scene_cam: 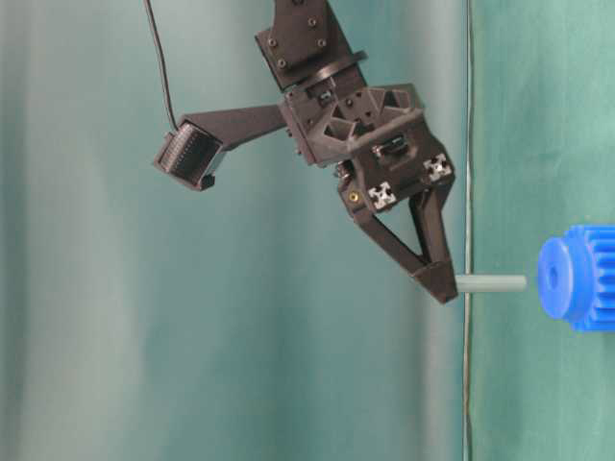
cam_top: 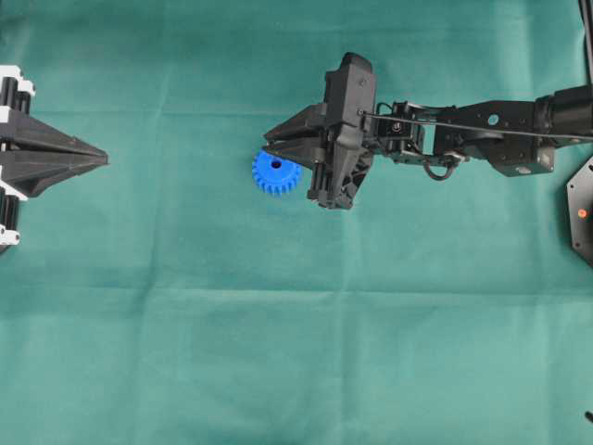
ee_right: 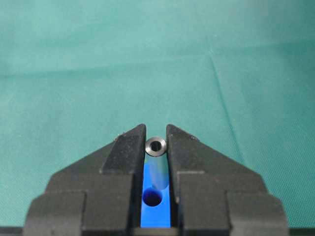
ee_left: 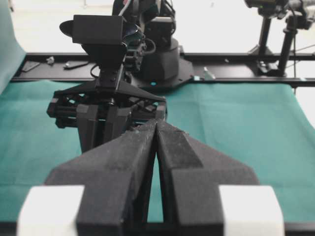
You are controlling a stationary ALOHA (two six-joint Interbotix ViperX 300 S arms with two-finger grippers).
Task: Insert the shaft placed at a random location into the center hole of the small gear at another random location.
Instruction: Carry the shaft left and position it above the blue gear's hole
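The short silver-grey metal shaft point(scene_cam: 491, 283) is not visible from overhead; there the right hand point(cam_top: 270, 146) hangs over the far right edge of the bright blue plastic toothed gear point(cam_top: 275, 173) on the green-clothed bench point(cam_top: 278, 352), and the left hand point(cam_top: 100, 161) sits clenched at the far left. At table level the right hand grasps the shaft, its free end just short of the gear's hub. The left wrist view shows the fingers point(ee_left: 128, 147) pressed together. The right wrist view shows the shaft between the fingers point(ee_right: 125, 147), above the dark center hole point(ee_right: 152, 198).

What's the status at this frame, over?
Right gripper shut on the shaft, tip just short of the small gear. Left gripper shut, parked clear. Nothing blocking the center hole.
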